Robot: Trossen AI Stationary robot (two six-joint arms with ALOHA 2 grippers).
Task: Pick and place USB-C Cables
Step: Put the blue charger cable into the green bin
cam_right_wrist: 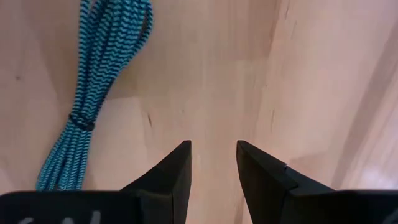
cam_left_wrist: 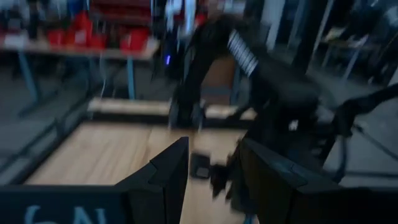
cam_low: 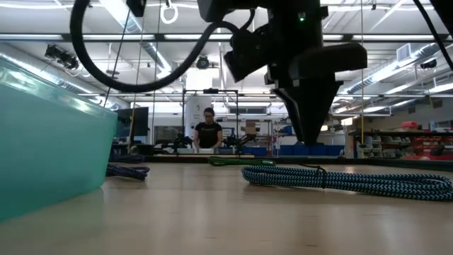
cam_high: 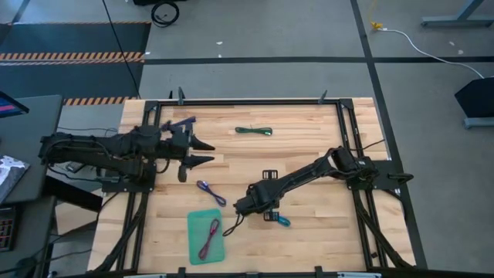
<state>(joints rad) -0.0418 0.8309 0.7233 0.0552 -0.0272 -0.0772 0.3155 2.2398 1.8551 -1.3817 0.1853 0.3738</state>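
Several coiled cables lie on the wooden table. The teal one (cam_high: 279,221) (cam_right_wrist: 93,93) (cam_low: 347,181) is just beside my right gripper (cam_high: 245,207) (cam_right_wrist: 213,155), which points down, open, over bare wood and touches nothing. A violet cable (cam_high: 210,191) lies left of it, a dark green one (cam_high: 255,131) (cam_low: 233,161) near the far edge, and a blue-purple one (cam_high: 183,122) by the left arm. A maroon cable (cam_high: 210,235) lies in the teal tray (cam_high: 194,245) (cam_low: 49,149). My left gripper (cam_high: 207,152) (cam_left_wrist: 214,168) hovers open at the table's left, pointing right.
A black frame rail (cam_high: 255,101) borders the table. The tray stands at the near edge, left of centre. Bare wood lies between the green cable and the right arm (cam_high: 309,174). A person (cam_low: 208,131) stands in the room far beyond the table.
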